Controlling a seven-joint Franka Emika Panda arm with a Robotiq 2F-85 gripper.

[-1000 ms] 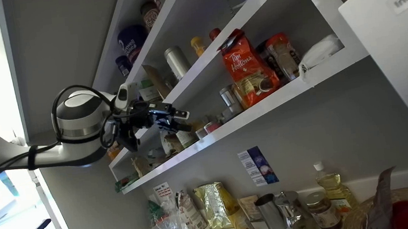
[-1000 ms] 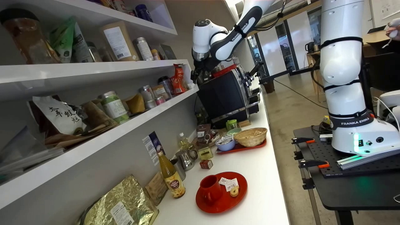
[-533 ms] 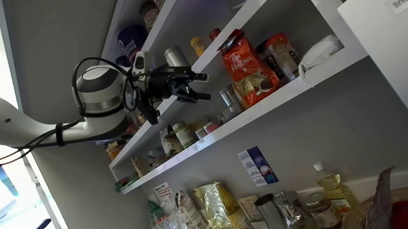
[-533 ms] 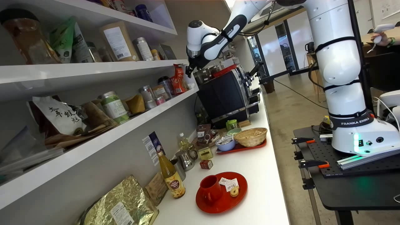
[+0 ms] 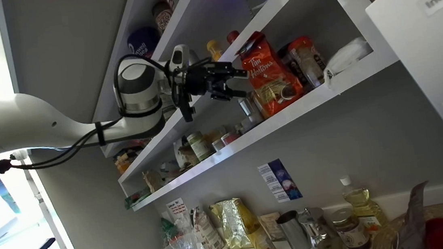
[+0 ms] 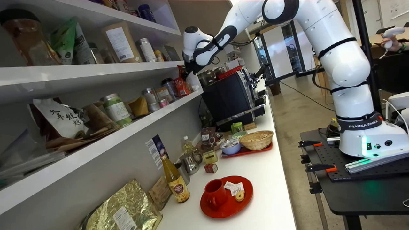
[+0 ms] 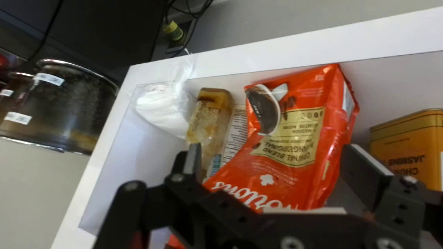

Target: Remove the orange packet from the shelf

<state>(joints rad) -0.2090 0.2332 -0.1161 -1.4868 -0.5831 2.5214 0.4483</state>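
The orange packet (image 5: 268, 81) stands on the white shelf (image 5: 308, 100), leaning a little, near its end wall. It also shows in an exterior view (image 6: 182, 87) and fills the middle of the wrist view (image 7: 283, 162). My gripper (image 5: 242, 84) is open, just in front of the packet's upper part at its side. In the wrist view, the open fingers (image 7: 277, 155) lie to either side of the packet with gaps visible. Whether a finger touches it, I cannot tell. The packet's top is hidden behind the gripper in the wrist view.
A red-lidded jar (image 5: 308, 59) and a white bag (image 5: 347, 56) stand beside the packet towards the end wall. A yellow-orange tin (image 7: 408, 148) and a silver canister (image 5: 248, 105) are on its other side. The upper shelf's edge (image 5: 271, 10) runs above. A black machine (image 6: 227, 97) stands beyond.
My arm has moved along the shelves towards the orange packet, and the gripper has come up close to it, staying open. The packet and the other items have not moved.
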